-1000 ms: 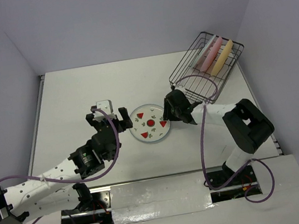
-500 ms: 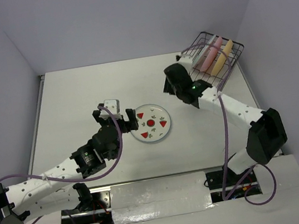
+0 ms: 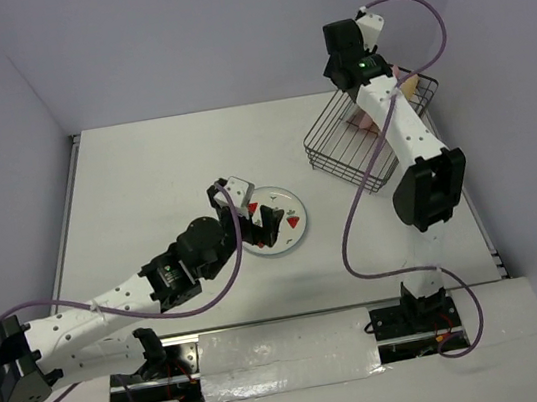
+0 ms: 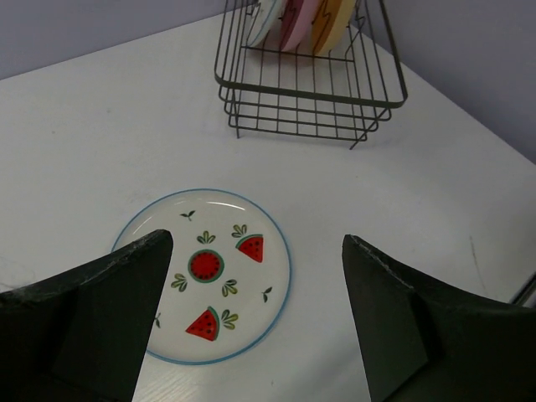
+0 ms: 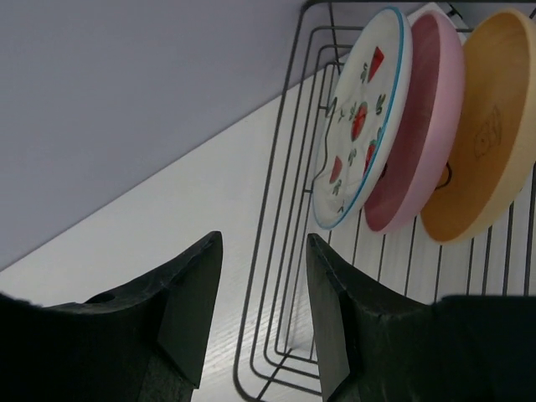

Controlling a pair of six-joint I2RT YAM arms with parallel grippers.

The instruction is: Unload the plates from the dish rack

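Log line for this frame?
left gripper open over watermelon plate on table | right gripper open near dish rack | inside: patterned plate, pink plate, yellow-orange plate

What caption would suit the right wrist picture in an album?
Open right gripper faces the wire rack holding a fruit-print plate, a pink plate and a yellow plate on edge.

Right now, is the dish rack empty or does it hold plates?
Not empty. The dish rack holds three plates on edge: a printed plate, a pink plate, a yellow-orange plate.

Black wire rack (image 4: 310,109); red-printed white plate (image 5: 364,126); pink plate (image 5: 427,142); yellow-orange plate (image 5: 494,126).
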